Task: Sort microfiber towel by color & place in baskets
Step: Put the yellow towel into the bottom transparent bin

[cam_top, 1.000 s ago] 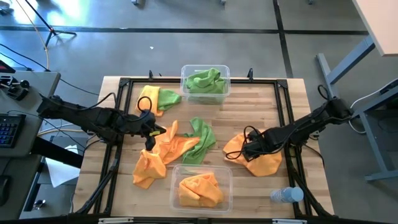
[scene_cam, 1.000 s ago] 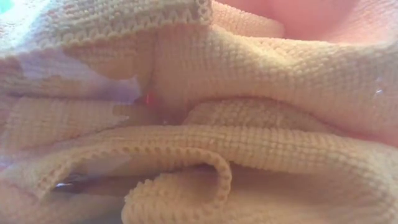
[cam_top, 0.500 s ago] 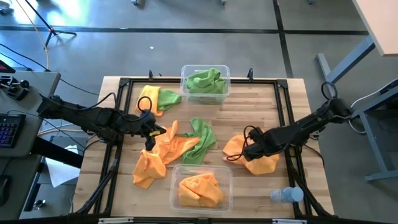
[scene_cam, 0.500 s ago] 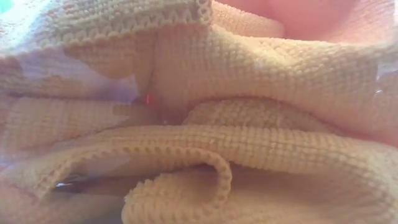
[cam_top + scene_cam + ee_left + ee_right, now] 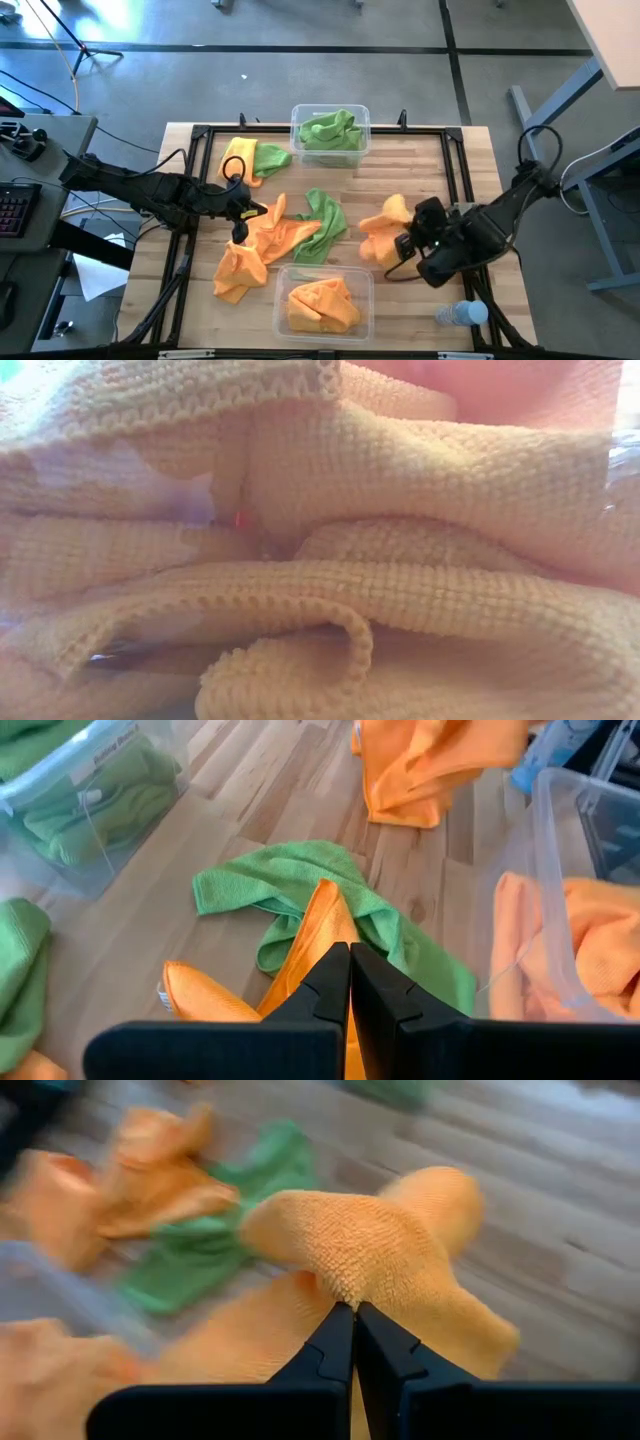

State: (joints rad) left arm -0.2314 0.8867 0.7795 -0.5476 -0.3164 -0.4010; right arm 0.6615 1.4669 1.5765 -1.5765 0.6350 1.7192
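My right gripper (image 5: 403,243) is shut on an orange microfiber towel (image 5: 385,225) at the table's right, raised and bunched. My left gripper (image 5: 243,213) is shut and empty above another orange towel (image 5: 275,232) left of centre. That towel overlaps a green towel (image 5: 325,222). A further orange towel (image 5: 238,272) lies near the front. An orange and a green towel (image 5: 252,158) lie together at the far left. The far basket (image 5: 330,130) holds green towels. The near basket (image 5: 322,300) holds orange towels (image 5: 320,560), which fill the low view. My left gripper hovers over the orange towel (image 5: 325,915) with nothing between its two fingers, slanting down from the table's left. The cloth lies on the table below the fingers. My right gripper pinches a bunched fold of its orange towel (image 5: 345,1285) between its two fingers, slanting down from the table's right. The cloth drapes below and around the fingers. I cannot tell whether its lower end is off the table.
A small clear bottle (image 5: 460,313) lies at the near right corner. A black frame (image 5: 455,170) runs around the work area. Bare wood (image 5: 400,170) shows between the far basket and the right towel.
My right gripper has risen and drawn back a little toward the table's right edge, taking the orange towel with it. The towel lay loosely crumpled on the table. It now stands pulled up into a bunched heap with a smaller footprint.
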